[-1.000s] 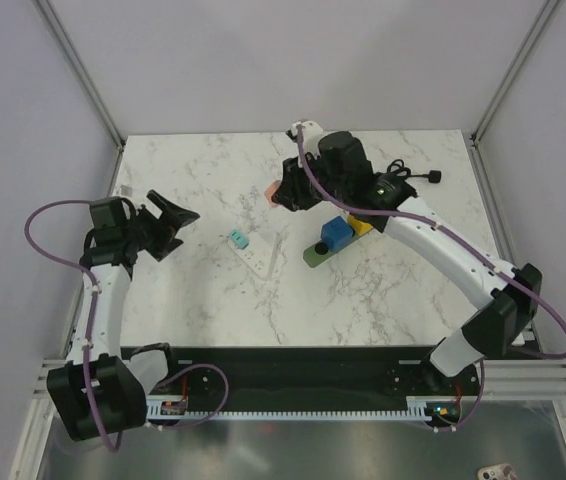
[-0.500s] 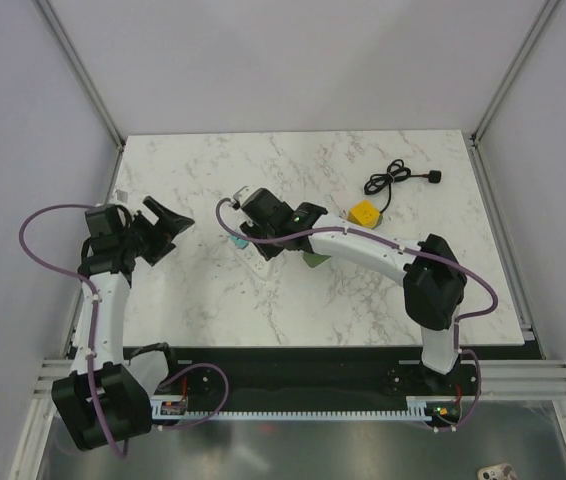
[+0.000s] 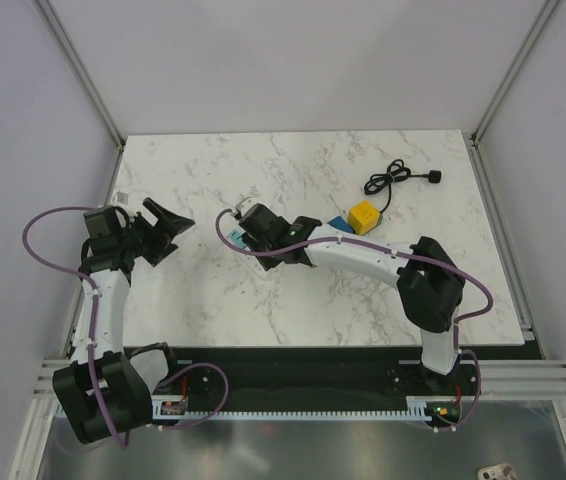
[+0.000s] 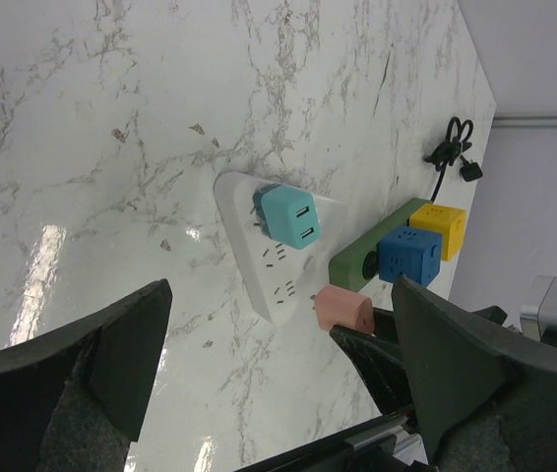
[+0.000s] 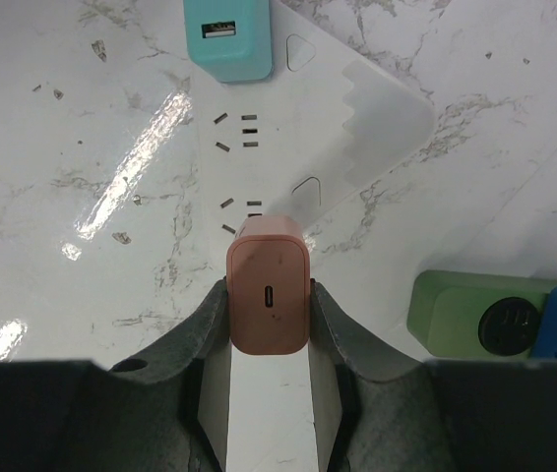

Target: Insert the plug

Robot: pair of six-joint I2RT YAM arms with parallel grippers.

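The pink plug (image 5: 269,270) is clamped between my right gripper's (image 5: 269,300) two fingers, prongs pointing down at the white power strip (image 5: 293,128). It hovers just above the strip's near socket slots, not seated. A teal plug (image 5: 227,34) sits in the strip's far socket. In the left wrist view the pink plug (image 4: 342,308) hangs beside the strip (image 4: 277,270), near the teal plug (image 4: 291,218). My left gripper (image 3: 168,225) is open and empty, left of the strip and apart from it. The right gripper (image 3: 246,228) covers most of the strip from above.
A green power strip (image 4: 357,261) carrying a blue cube (image 4: 408,254) and a yellow cube (image 4: 438,226) lies right of the white strip. A coiled black cable (image 3: 398,178) lies at the far right of the marble table (image 3: 213,300).
My right arm swung from the far centre toward the near side and down, carrying the pink plug over the white strip. The left arm barely shifted and stayed open.
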